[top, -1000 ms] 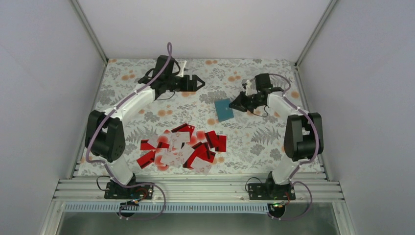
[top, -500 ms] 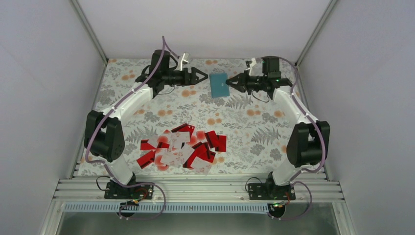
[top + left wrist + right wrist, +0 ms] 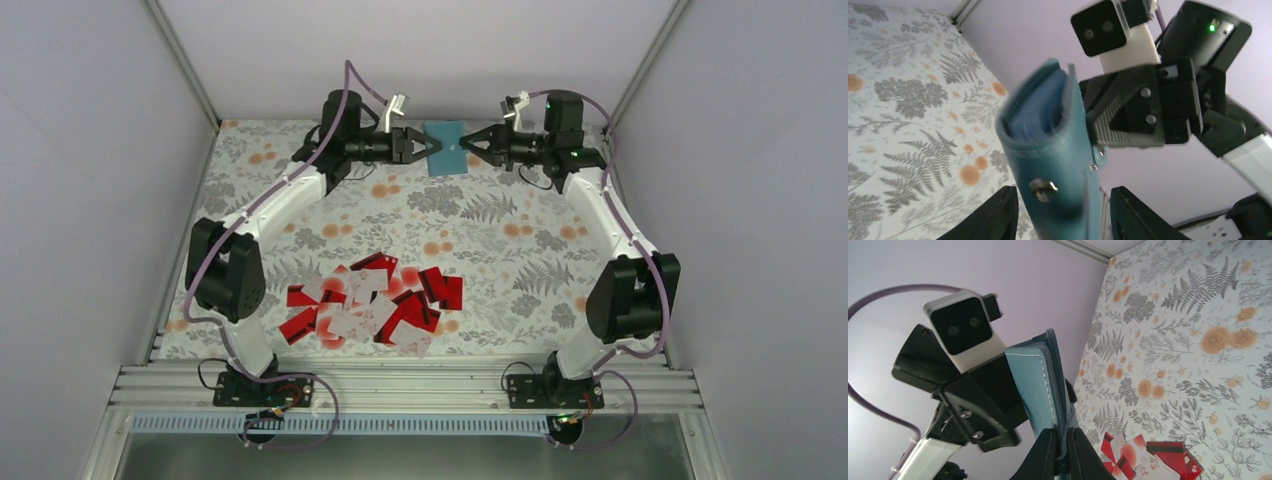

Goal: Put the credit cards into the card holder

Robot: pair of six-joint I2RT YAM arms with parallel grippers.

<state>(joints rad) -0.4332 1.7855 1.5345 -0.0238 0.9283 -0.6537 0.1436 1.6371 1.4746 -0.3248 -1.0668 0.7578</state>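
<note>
The teal card holder (image 3: 445, 150) hangs in the air at the back middle of the table, between both grippers. My right gripper (image 3: 470, 146) is shut on its right edge; in the right wrist view the fingers (image 3: 1048, 450) pinch the holder's (image 3: 1035, 385) lower edge. My left gripper (image 3: 418, 147) straddles the holder's left end. In the left wrist view the holder (image 3: 1053, 150) stands between the black fingers (image 3: 998, 215), with a gap on the right side, so the gripper (image 3: 1063, 192) is open. The red and white credit cards (image 3: 370, 305) lie in a loose heap near the front.
The floral table cover (image 3: 520, 260) spreads under both arms. The back wall (image 3: 430, 60) stands close behind the grippers, and side walls close in the table. An aluminium rail (image 3: 400, 385) runs along the front by the arm bases.
My right gripper lifted the card holder from the middle right of the table to the back centre. My left gripper moved right to meet it, and its jaws narrowed around the holder.
</note>
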